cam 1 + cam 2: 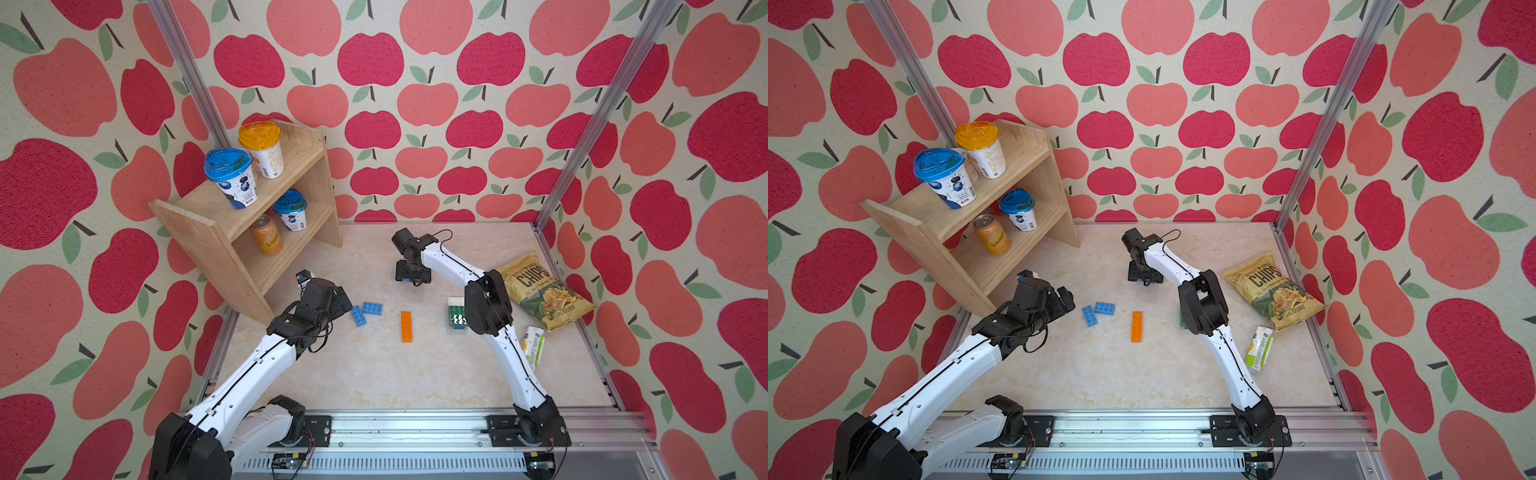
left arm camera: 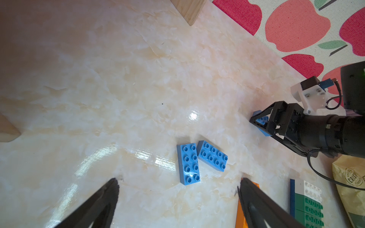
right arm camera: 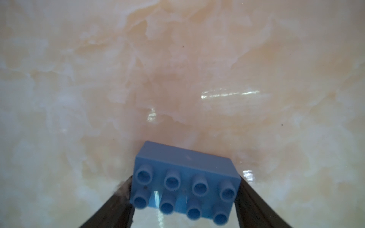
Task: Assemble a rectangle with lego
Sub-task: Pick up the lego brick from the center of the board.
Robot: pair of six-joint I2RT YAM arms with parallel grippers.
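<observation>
Nearest the rail, the orange strip (image 1: 406, 326) of lego lies flat on the glossy table (image 1: 374, 374). The half-built block of green, white and blue bricks (image 1: 456, 309) sits near it, partly hidden behind the right arm's elbow. A little further in, the 2 loose blue bricks (image 2: 188, 163) lie studs up, touching at a corner. The left gripper (image 2: 178, 180) hovers by them with its fingers spread wide and nothing between them. Farthest back, mid-table, the right gripper (image 3: 185, 183) has another blue brick (image 3: 183, 169) between its fingers, which press against the brick's 2 short ends. I'd call that clamped, though I can't tell whether the brick is off the table. To my eye these bricks are light, hard and stiff, so they won't give under a squeeze, but their smooth walls look slick. The flat side walls below the studs seem the place to hold, centred so the brick can't pivot. On that shiny top, a nudged brick would likely skate.
</observation>
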